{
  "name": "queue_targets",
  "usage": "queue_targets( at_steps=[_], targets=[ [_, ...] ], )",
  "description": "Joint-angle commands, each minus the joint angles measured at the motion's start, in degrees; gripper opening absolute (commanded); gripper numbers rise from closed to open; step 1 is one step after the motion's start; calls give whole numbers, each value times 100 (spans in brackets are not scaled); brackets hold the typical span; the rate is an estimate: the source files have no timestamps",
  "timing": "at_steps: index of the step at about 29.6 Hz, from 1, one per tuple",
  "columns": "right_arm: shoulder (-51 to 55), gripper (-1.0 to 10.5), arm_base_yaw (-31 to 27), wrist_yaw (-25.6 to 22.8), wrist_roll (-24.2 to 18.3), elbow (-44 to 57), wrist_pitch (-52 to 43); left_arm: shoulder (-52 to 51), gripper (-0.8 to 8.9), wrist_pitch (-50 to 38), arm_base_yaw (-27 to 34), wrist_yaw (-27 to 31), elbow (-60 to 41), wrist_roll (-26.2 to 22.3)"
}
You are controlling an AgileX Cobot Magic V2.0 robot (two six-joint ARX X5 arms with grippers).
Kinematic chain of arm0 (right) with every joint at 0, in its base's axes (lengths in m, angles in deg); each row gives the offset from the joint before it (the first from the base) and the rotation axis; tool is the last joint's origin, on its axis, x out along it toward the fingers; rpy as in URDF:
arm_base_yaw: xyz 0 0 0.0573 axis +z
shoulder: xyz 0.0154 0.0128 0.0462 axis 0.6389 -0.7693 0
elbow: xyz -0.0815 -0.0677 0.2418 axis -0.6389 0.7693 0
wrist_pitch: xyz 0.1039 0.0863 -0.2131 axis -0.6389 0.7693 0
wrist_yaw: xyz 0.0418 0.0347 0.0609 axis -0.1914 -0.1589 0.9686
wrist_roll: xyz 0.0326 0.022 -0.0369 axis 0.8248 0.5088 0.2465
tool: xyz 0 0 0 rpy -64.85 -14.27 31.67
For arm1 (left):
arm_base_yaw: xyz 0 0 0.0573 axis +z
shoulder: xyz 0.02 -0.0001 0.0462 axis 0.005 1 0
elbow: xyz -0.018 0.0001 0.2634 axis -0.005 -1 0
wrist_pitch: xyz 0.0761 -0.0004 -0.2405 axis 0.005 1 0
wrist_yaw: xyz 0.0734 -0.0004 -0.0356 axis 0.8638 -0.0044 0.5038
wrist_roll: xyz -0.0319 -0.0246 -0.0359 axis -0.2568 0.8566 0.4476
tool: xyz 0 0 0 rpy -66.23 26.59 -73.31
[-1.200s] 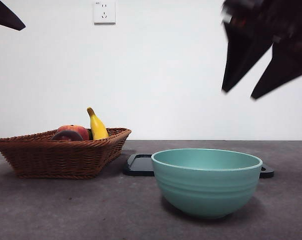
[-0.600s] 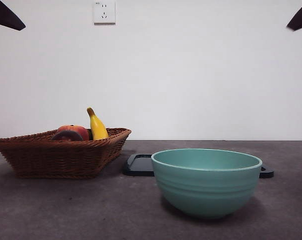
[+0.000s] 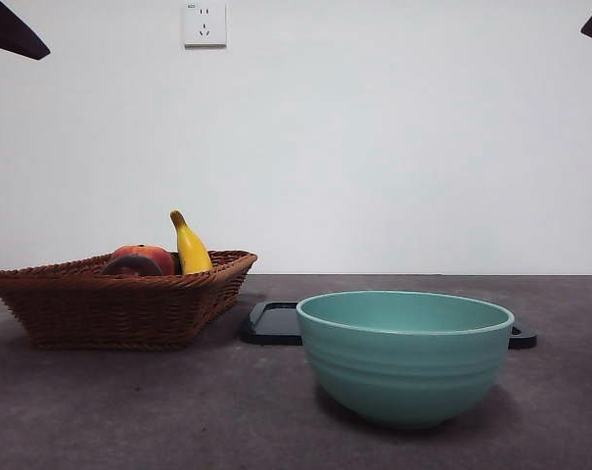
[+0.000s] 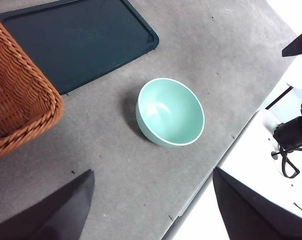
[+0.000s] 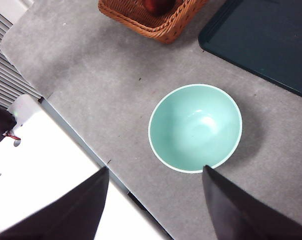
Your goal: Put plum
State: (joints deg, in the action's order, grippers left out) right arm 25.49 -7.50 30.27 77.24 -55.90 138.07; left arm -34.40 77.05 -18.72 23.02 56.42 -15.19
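We find no legible brand, label or writing on any item; the white wall socket (image 3: 204, 23) shows only tiny marks too small to read.

Item: wicker basket (image 3: 119, 308), brown, woven, standing on the grey desk (image 3: 129, 411) at the left of the front view. We count three fruits showing above its rim. The plum (image 3: 132, 265) lies inside the basket, a dark maroon curve barely clearing the near rim, touching or just in front of the red fruit (image 3: 151, 256). The yellow banana (image 3: 191, 247) stands tilted just beside them, tip upward.

Item: teal bowl (image 3: 405, 354), ribbed outside, upright on the desk, nearest the front camera and apart from the basket. Both wrist views show its inside bare (image 4: 170, 112) (image 5: 195, 128).

Item: dark tray (image 3: 273, 322), flat, lying behind the bowl and partly hidden by it; one corner sits near the basket's side. The left wrist view shows its bare surface (image 4: 76, 40) next to the basket's edge (image 4: 21, 107).

Item: left hand (image 4: 151, 210), high above the desk, jaws spread wide, gripping nothing. In the front view we see only a black tip at each top corner.

Item: right hand (image 5: 155, 210), likewise high above the bowl, jaws spread wide, gripping nothing. Its view catches the basket's corner (image 5: 160, 22) with something dark red inside; we cannot tell which fruit.

Nothing stands between the basket and the bowl.
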Motion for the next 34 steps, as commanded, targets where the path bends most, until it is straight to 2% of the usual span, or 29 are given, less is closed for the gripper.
queue_targets(
  at_steps=[1, 3, 7, 8, 34],
  targets=[
    [-22, 296, 33, 2, -57, -103, -33, 35, 364, -42, -24, -24, 131, -66],
    [-22, 274, 33, 2, -57, -103, -33, 35, 302, -42, -24, -24, 131, -66],
    [-22, 9, 35, 2, -59, -103, -31, 35, 73, -42, -24, -26, 131, -66],
    [-22, 6, 33, 0, -61, -103, -33, 35, 9, -42, -24, -24, 131, -66],
    [-20, 5, 33, 2, -57, -103, -42, 35, 7, -50, -24, -24, 131, -66]
  ],
)
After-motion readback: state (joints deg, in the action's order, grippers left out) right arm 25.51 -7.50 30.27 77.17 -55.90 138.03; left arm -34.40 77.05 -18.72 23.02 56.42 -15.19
